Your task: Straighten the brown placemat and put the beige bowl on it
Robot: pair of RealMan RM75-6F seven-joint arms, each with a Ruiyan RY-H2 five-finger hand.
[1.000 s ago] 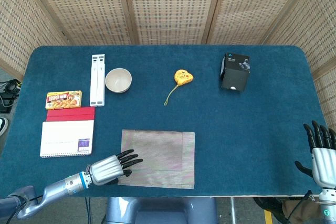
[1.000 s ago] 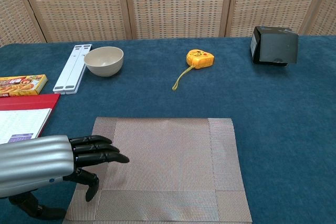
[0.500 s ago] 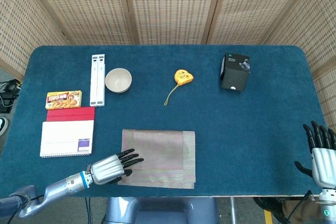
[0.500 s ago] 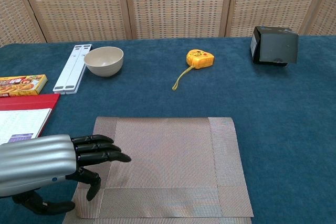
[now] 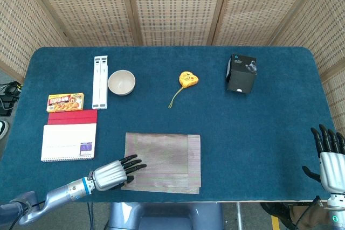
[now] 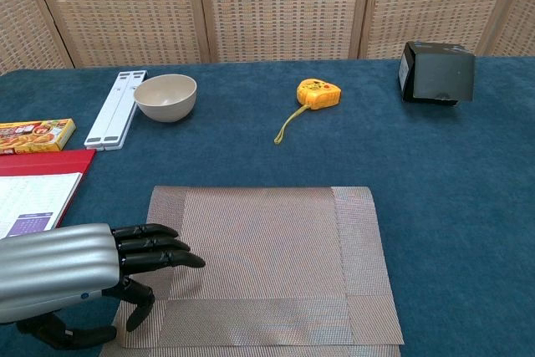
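L hand [image 6: 79,269] fingers [image 6: 155,250] on placemat [image 6: 267,257]

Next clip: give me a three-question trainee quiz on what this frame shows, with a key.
1. True or false: the beige bowl sits on the brown placemat.
2. Which hand reaches over the placemat? A left hand B right hand
3. Fill in: the yellow tape measure lies between the bowl and the black ____.

Key: 1 false; it stands beside the white stand. 2 A. 3 box.
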